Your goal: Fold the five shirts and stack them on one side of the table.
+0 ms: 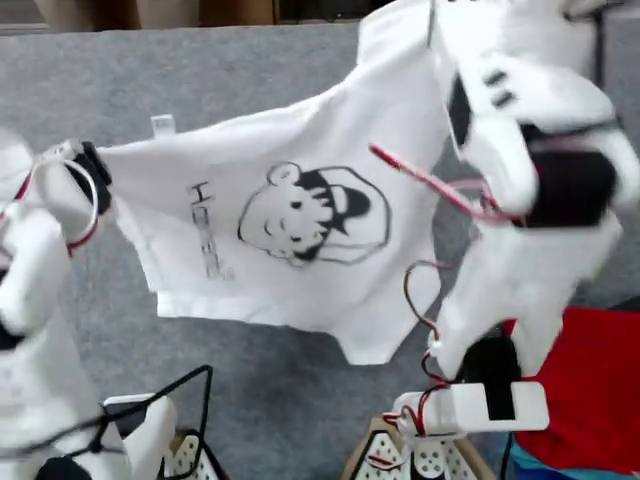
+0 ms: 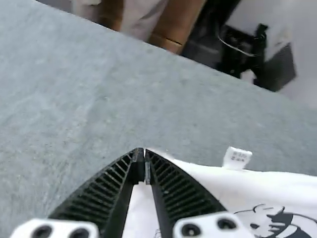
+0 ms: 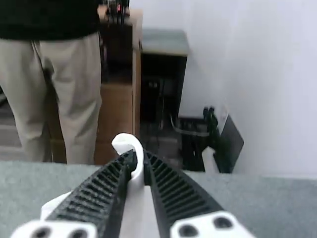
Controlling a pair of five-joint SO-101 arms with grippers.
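The left gripper (image 2: 144, 154) and right gripper (image 3: 140, 157) are held wide apart, each clamped on the shirt (image 1: 200, 160).

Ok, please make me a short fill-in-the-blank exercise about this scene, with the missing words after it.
1. The left end effector and the right end effector each clamp the same ____.
2. That shirt is ____ with a black cartoon face.
3. The table under it is ____.
4. The cloth by the right arm's base is ____.
Missing words: shirt, white, grey, red.
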